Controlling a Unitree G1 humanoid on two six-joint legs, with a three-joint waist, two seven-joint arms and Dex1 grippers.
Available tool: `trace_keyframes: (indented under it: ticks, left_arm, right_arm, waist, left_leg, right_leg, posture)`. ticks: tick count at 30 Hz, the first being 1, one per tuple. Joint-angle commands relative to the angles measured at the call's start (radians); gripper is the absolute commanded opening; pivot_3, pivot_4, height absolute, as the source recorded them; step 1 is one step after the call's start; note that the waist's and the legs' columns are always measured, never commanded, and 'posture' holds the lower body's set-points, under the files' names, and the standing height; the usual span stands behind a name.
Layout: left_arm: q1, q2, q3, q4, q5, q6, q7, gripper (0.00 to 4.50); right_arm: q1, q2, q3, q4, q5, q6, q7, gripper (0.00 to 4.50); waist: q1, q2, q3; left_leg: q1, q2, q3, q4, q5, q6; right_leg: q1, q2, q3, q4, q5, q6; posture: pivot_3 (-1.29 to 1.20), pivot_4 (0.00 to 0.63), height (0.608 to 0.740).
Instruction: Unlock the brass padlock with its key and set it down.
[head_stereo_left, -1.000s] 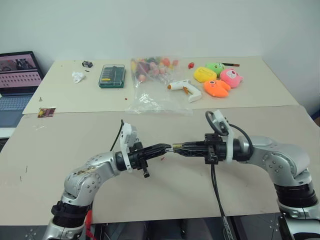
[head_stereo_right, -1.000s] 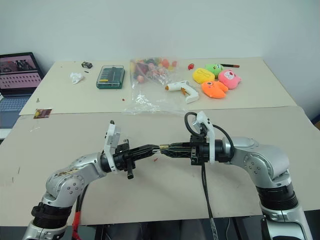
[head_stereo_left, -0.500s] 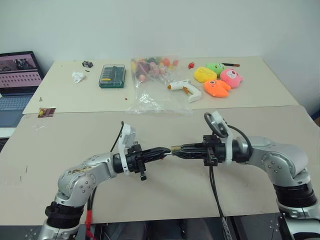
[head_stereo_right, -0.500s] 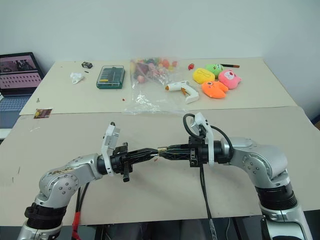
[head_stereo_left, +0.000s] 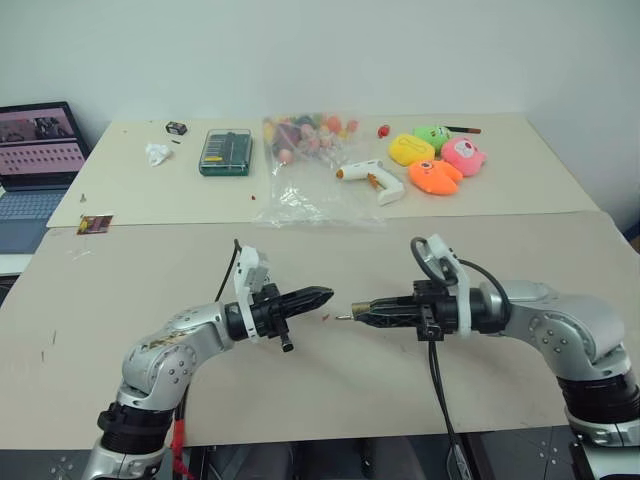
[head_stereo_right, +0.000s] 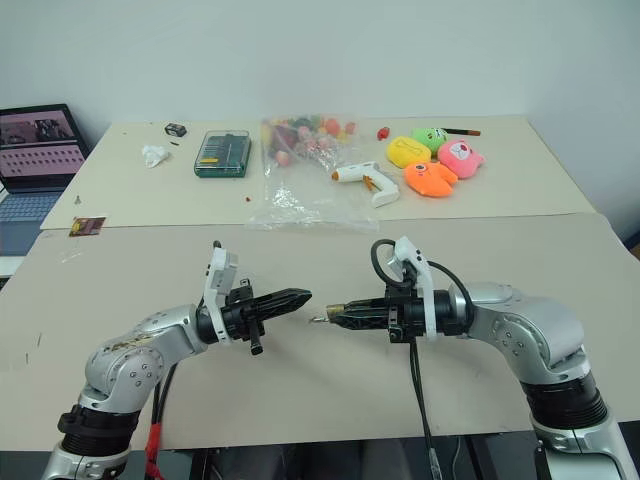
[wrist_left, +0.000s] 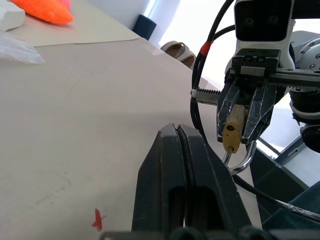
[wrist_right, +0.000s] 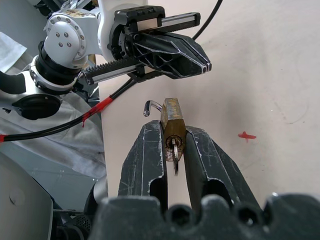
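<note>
- One small brass padlock with a silver shackle sits clamped in the right hand.
- One silver key sits in its keyhole.
- The left hand, pinched closed and empty, faces it, apart.

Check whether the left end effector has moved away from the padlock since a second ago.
Yes. The left end effector, shut, was touching the brass padlock in the right end effector; now a gap separates them, and its tip sits near the red mark on the table.
</note>
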Motion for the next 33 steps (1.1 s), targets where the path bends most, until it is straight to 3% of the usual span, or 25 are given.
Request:
trace_keyframes:
  ticks: [1,16,29,33]
  left_arm:
    - [-0.008,-0.019,0.011,-0.025,-0.027,0.000,0.003,0.06]
    - [0.049,-0.007,-0.024,-0.113,-0.117,0.095,-0.008,0.06]
    - [0.094,0.012,-0.029,-0.078,-0.065,0.061,-0.040,0.06]
    - [0.069,0.000,0.032,-0.081,-0.150,0.100,-0.028,0.06]
  right_arm:
    - [-0.004,-0.007,0.000,-0.026,0.001,-0.017,0.008,0.17]
    - [-0.025,0.003,0.008,0.039,-0.059,-0.053,0.008,0.17]
    - [-0.063,-0.005,-0.017,0.031,-0.027,-0.024,0.001,0.17]
    - [-0.054,-0.015,-0.009,0.036,-0.039,-0.027,0.008,0.17]
  waist:
    - [0.000,0.000,0.000]
    - [0.001,0.000,0.000]
    - [0.003,0.000,0.000]
    - [0.004,0.000,0.000]
  left_leg:
    - [0.000,0.000,0.000,0.000,0.000,0.000]
    - [0.000,0.000,0.000,0.000,0.000,0.000]
    - [0.000,0.000,0.000,0.000,0.000,0.000]
    - [0.000,0.000,0.000,0.000,0.000,0.000]
  right_leg:
    - [0.000,0.000,0.000,0.000,0.000,0.000]
    - [0.000,0.000,0.000,0.000,0.000,0.000]
    - [0.000,0.000,0.000,0.000,0.000,0.000]
    - [0.000,0.000,0.000,0.000,0.000,0.000]
  posture:
    - [0.00,0.150,0.740]
    - [0.00,0.150,0.740]
    - [0.00,0.150,0.740]
    - [0.00,0.150,0.740]
